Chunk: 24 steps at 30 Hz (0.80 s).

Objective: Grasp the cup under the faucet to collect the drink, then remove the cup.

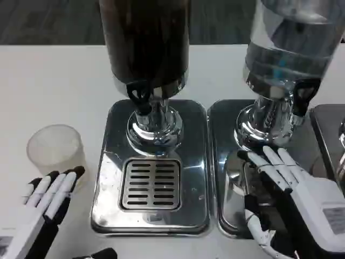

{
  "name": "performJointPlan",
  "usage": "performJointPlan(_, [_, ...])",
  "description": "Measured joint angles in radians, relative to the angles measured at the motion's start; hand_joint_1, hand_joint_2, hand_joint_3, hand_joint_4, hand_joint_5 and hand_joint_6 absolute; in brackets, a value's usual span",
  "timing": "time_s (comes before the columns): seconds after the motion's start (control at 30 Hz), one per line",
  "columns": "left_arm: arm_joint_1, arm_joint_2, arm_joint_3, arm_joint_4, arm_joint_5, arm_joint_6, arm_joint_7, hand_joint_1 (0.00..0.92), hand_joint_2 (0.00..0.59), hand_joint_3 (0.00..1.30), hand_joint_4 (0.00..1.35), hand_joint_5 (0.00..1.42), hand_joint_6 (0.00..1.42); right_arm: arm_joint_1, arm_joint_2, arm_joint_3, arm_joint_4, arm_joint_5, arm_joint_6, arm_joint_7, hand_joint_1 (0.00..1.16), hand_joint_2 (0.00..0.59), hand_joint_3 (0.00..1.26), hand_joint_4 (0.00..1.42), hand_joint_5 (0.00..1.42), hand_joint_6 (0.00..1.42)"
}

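Fingers of your left hand point(46, 197) are spreading empty, just beside the translucent plastic cup point(55, 150); your right hand point(294, 186) is held open over the steel tray point(229, 178).

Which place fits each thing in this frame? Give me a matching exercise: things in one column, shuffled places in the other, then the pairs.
Things:
1. translucent cup
2. dark-drink dispenser
3. clear-liquid dispenser
4. right hand

Places:
A. on the base with the slotted drip grate
B. over the right-hand drip tray
C. on the white table, by the left hand
D. at the picture's upper right, beside the dark one

Pairs: 1-C, 2-A, 3-D, 4-B
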Motion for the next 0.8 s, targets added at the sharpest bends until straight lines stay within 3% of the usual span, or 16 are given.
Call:
performJointPlan(0.53, [-0.01,0.001,-0.001,0.0,-0.001,-0.001,-0.001,0.0,0.066,0.0,0.0,0.0,0.0,0.003,0.008,-0.006,-0.006,0.014,0.0,0.0,0.46,0.576,0.16,0.05,0.03,0.16])
performJointPlan(0.8, [-0.004,0.002,0.013,0.005,-0.03,-0.044,0.011,0.0,0.058,0.0,0.0,0.0,0.0,0.003,0.01,-0.008,-0.006,0.02,0.0,0.0,0.46,0.573,0.17,0.05,0.03,0.16])
